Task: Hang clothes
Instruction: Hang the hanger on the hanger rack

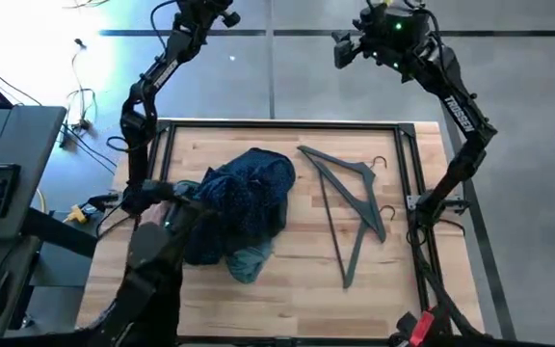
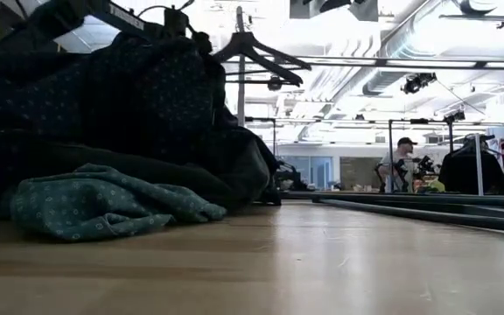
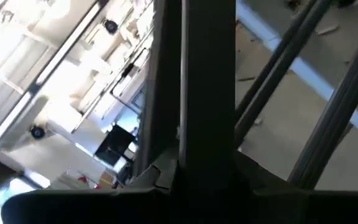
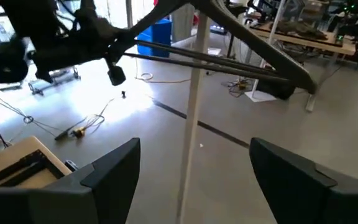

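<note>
The clothes [image 1: 244,207] look soft and floppy; best pinch a shirt's edge. The right gripper [image 4: 191,171] is spread wide. The left gripper: I cannot tell.

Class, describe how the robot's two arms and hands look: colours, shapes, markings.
The left arm and right arm are black, slim, jointed tubes. The right arm bears white TROSSEN lettering and a green light near its wrist. The right hand has two flat, dark wedge fingers.
</note>
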You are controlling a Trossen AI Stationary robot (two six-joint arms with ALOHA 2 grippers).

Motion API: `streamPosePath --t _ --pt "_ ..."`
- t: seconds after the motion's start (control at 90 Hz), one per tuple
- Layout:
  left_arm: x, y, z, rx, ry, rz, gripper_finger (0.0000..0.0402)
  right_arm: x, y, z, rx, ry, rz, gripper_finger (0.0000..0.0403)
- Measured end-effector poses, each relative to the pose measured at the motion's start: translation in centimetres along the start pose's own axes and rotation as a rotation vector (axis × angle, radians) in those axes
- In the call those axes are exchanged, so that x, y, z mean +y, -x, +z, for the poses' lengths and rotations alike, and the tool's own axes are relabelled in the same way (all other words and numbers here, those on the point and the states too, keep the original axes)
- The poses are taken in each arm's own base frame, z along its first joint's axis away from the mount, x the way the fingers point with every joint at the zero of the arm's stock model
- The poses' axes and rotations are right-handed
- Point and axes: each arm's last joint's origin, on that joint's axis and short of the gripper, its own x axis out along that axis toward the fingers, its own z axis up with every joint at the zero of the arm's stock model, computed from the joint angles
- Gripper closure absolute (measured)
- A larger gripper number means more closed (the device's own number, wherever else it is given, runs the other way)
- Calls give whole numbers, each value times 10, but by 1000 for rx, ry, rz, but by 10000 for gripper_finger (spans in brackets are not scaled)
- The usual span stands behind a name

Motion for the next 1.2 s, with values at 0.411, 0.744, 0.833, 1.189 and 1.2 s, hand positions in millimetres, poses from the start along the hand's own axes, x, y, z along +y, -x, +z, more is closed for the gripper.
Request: streamPosePath --t 0.411,0.744,0.833,1.189,1.2 --pt "-3 -1 -9 104 16 -9 233 -5 0 -11 115 43 -73 123" --pt "23 22 1 124 140 -86 159 -24 1 -28 277 10 -287 123" --pt "32 30 5 122 187 -97 157 -28 1 -31 311 8 -299 123" --pt "47 43 9 162 256 -86 156 -31 2 -34 344 48 -349 123" --pt "48 44 10 160 260 -84 156 -32 2 -34 345 50 -349 123"
